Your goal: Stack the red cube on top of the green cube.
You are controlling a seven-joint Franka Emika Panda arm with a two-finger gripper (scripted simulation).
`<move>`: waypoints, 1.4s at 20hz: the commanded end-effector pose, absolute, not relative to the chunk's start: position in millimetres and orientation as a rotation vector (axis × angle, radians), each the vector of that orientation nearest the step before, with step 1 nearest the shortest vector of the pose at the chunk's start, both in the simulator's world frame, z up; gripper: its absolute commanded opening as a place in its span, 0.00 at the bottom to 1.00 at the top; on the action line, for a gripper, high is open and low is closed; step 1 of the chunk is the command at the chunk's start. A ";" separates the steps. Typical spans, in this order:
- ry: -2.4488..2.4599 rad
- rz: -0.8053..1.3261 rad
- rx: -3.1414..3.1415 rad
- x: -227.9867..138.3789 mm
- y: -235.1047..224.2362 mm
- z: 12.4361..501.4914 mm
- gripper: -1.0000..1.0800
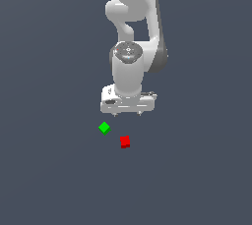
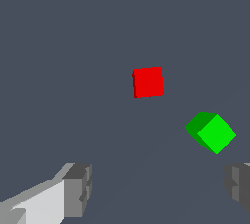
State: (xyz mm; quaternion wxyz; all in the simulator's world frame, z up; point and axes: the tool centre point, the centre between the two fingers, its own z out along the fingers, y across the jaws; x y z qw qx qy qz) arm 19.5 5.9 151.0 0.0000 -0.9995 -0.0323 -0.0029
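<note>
Claw not yet above red cube

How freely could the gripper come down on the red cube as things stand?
Probably freely. The gripper is open and holds nothing. The red cube lies alone on the grey floor, apart from the green cube, with a clear gap between them, and nothing stands over it.

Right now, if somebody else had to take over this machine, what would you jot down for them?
Pincer: open, empty, hanging above the floor, touching nothing.
Red cube: on the floor, apart from the green one, to the exterior view's right of it.
Green cube: on the floor, nothing on top.
Done: nothing yet; neither cube is gripped.
Left: lower onto the red cube, grip it, lift, set it on the green cube, let go.
</note>
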 end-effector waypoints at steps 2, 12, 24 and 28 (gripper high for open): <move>-0.128 -0.007 -3.139 31.9 3.3 135.4 0.96; -0.212 -0.002 -3.134 72.8 -2.6 88.0 0.96; -0.247 0.000 -3.132 91.3 -4.1 69.0 0.96; -0.246 0.000 -3.132 90.9 -3.7 70.0 0.96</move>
